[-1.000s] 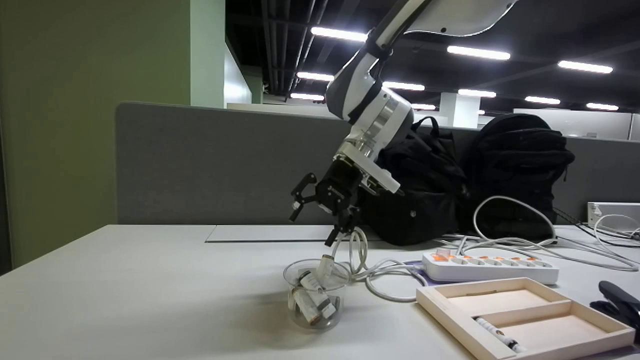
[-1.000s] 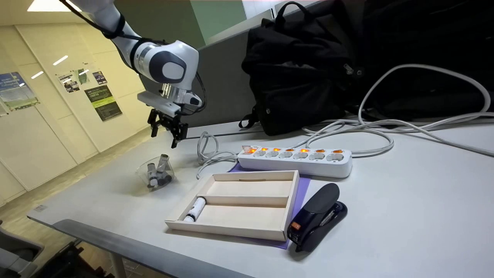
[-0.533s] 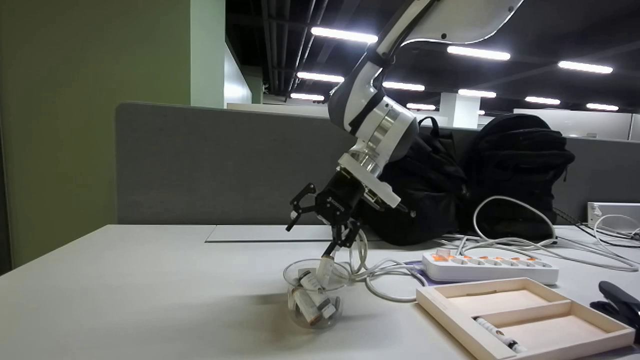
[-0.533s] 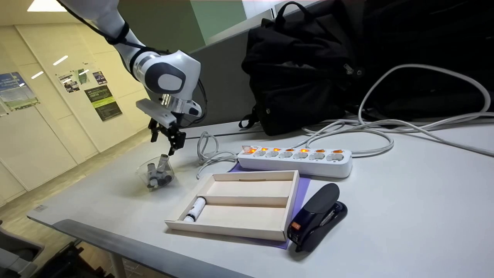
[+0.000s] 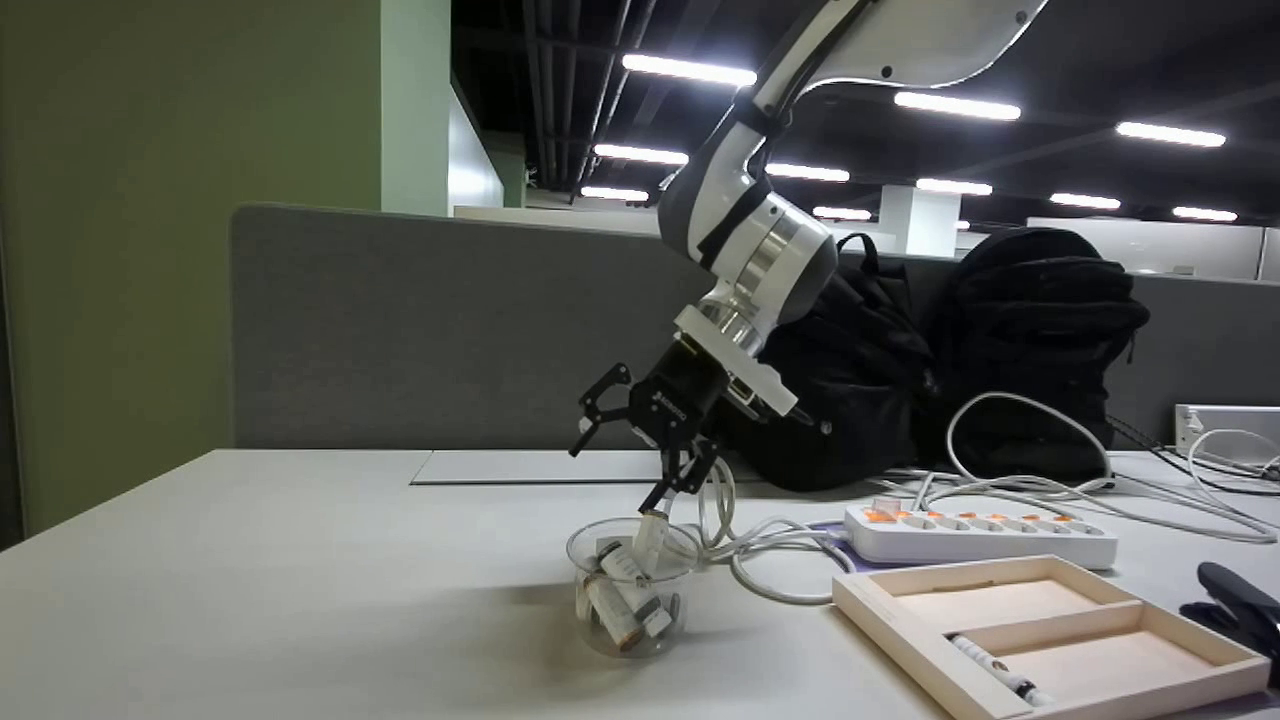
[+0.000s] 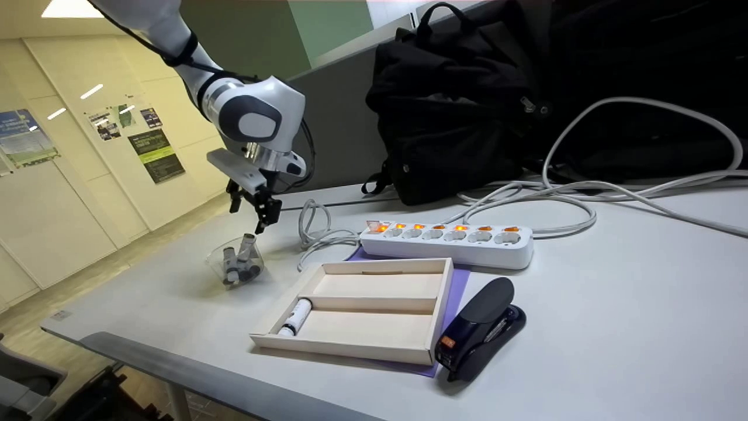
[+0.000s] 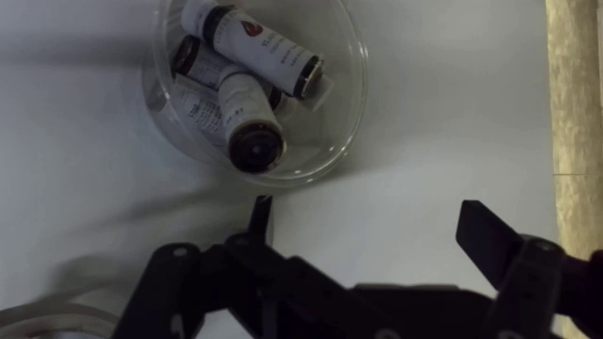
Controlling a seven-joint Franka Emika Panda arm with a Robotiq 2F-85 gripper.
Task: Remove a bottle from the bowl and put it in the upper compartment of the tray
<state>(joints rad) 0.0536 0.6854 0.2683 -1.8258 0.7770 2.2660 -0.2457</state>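
The clear bowl stands on the table and holds several whitish bottles with dark ends. One bottle leans steeply with its dark end up near the rim; it also shows in the wrist view. Another labelled bottle lies across the pile. My gripper is open and empty, tilted above the bowl. In an exterior view one finger appears close to the leaning bottle's top; contact cannot be told. In the wrist view the gripper stands off the bowl's rim. The wooden tray has an upper compartment without a bottle.
A bottle lies at the left end of the tray's lower compartment. A white power strip and cables stand behind the tray. A black stapler lies beside it. Black backpacks stand against the partition at the back.
My gripper came down toward the bowl in the first half second, then shifted only slightly. It stays open. The bottles, bowl and tray have not moved.
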